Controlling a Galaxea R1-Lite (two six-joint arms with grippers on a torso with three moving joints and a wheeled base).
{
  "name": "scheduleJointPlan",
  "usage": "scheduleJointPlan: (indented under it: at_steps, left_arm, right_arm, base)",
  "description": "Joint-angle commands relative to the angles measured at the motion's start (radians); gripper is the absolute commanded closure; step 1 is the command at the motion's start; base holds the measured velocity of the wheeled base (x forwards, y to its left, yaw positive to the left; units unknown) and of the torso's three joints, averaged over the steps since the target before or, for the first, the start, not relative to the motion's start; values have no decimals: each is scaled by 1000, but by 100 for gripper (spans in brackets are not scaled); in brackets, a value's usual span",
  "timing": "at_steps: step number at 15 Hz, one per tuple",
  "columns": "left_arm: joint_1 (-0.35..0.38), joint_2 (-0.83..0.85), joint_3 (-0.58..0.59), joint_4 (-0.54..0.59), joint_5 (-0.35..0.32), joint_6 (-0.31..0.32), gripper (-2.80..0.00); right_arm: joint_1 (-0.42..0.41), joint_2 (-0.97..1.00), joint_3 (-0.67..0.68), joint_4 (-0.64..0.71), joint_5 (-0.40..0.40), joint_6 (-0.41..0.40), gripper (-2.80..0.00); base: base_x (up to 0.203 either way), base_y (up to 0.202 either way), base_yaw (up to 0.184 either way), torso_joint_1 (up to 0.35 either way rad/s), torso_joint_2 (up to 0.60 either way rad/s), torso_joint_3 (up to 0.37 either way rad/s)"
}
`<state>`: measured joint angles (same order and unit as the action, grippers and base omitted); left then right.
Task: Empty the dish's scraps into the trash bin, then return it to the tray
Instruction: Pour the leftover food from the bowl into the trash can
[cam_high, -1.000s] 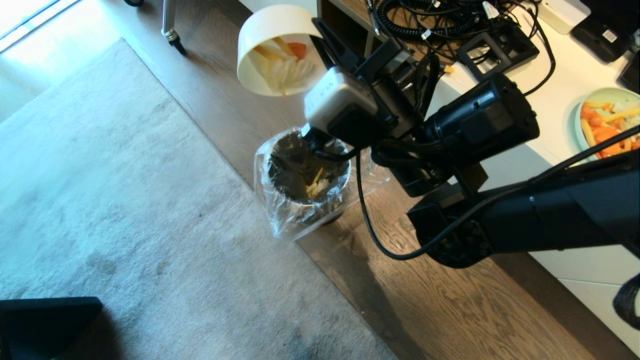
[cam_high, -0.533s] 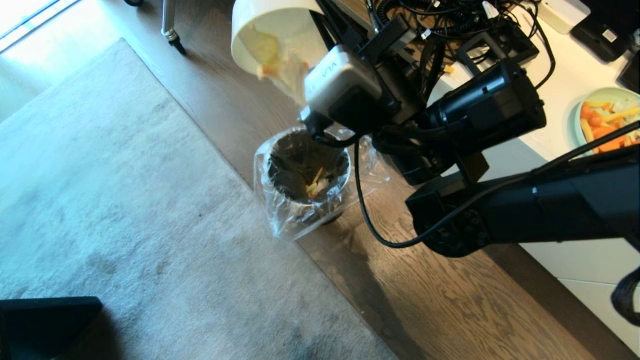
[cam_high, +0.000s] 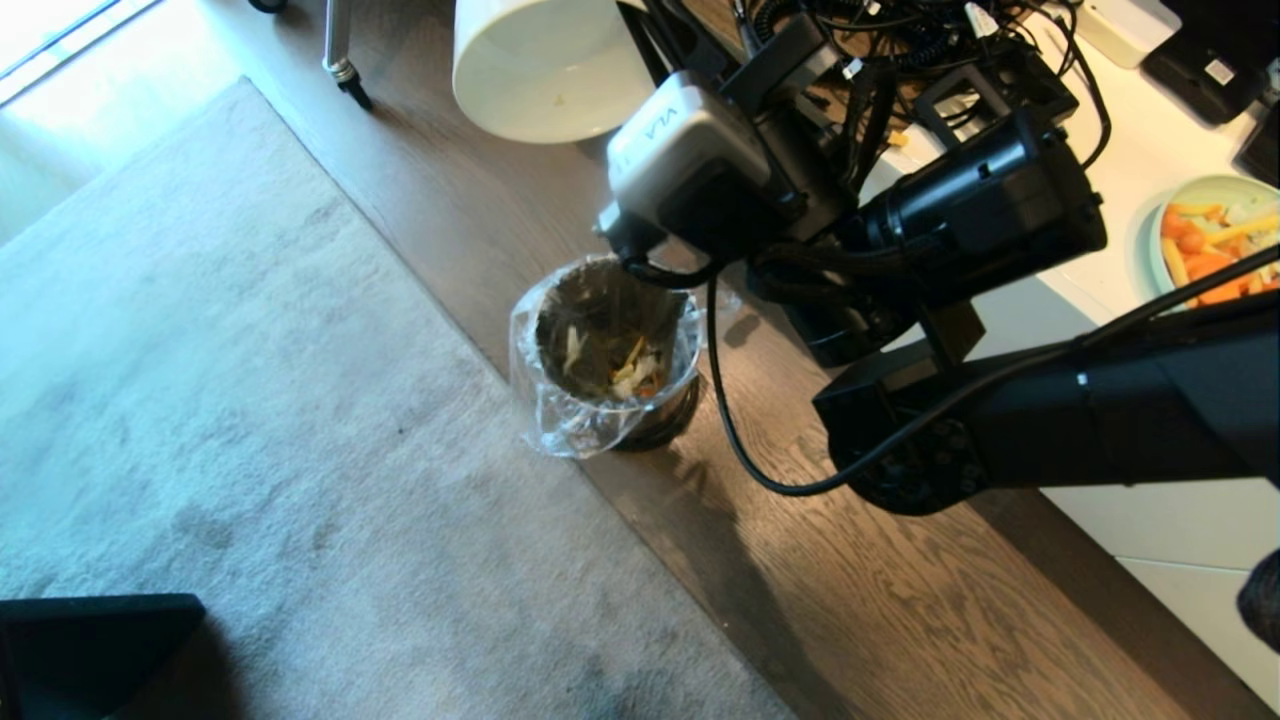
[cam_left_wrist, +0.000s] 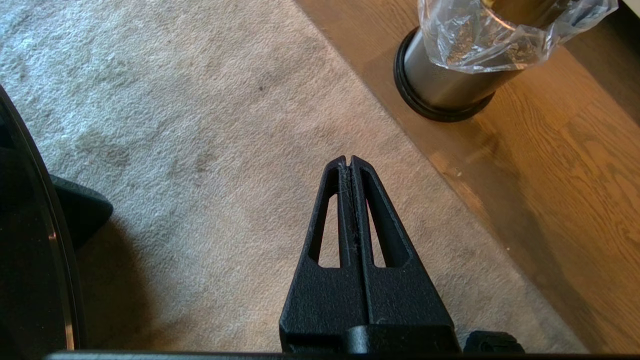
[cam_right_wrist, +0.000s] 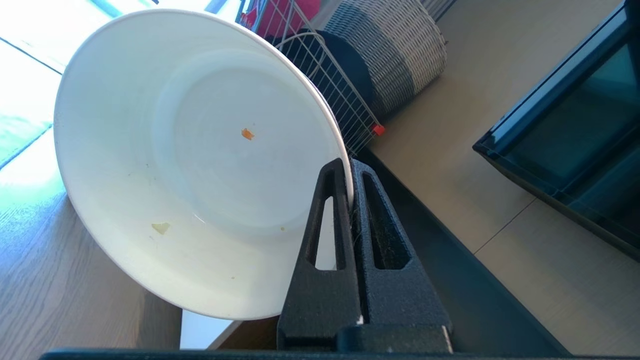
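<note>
My right gripper (cam_right_wrist: 348, 162) is shut on the rim of the dish (cam_right_wrist: 200, 160), a cream-white bowl tipped on its side high above the floor. In the head view the dish (cam_high: 545, 70) hangs at the top, beyond the trash bin (cam_high: 610, 350). Only tiny bits cling inside the bowl. The scraps (cam_high: 625, 372) lie in the bin, pale yellow and orange pieces on the clear liner. The steel bin (cam_left_wrist: 450, 85) also shows in the left wrist view. My left gripper (cam_left_wrist: 348, 161) is shut and empty, parked high over the carpet. The tray is out of view.
A white counter (cam_high: 1120, 200) runs along the right, with a pale-green plate of orange pieces (cam_high: 1215, 245) and a tangle of cables (cam_high: 900, 40). A grey carpet (cam_high: 250, 400) covers the floor left of the bin. A wicker basket (cam_right_wrist: 395, 50) and wire rack (cam_right_wrist: 330, 75) stand beyond the dish.
The dish tipped further and rose a little. The scraps slid out of it and dropped into the bin, whose liner shifted. The left arm stayed still.
</note>
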<state>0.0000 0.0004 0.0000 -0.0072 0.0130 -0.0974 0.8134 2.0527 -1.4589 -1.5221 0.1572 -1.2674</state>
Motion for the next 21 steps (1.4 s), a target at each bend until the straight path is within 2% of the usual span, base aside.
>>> scheduleJointPlan:
  at_steps: [1,13,18,21]
  left_arm:
    - [0,0,0,0,1,-1,0]
    - [0,0,0,0,1,-1,0]
    - [0,0,0,0,1,-1,0]
    - [0,0,0,0,1,-1,0]
  right_arm:
    - [1,-2,0,-46,1,-7,0]
    - [1,-17,3,-46,2,-2,0]
    - [0,-29,21,-42,-2,51,0]
    - [-10,-55,105,-17,-8,83,0]
  base:
    - [0,0,0,0,0,0]
    - [0,0,0,0,0,0]
    - [0,0,0,0,0,0]
    - [0,0,0,0,0,0]
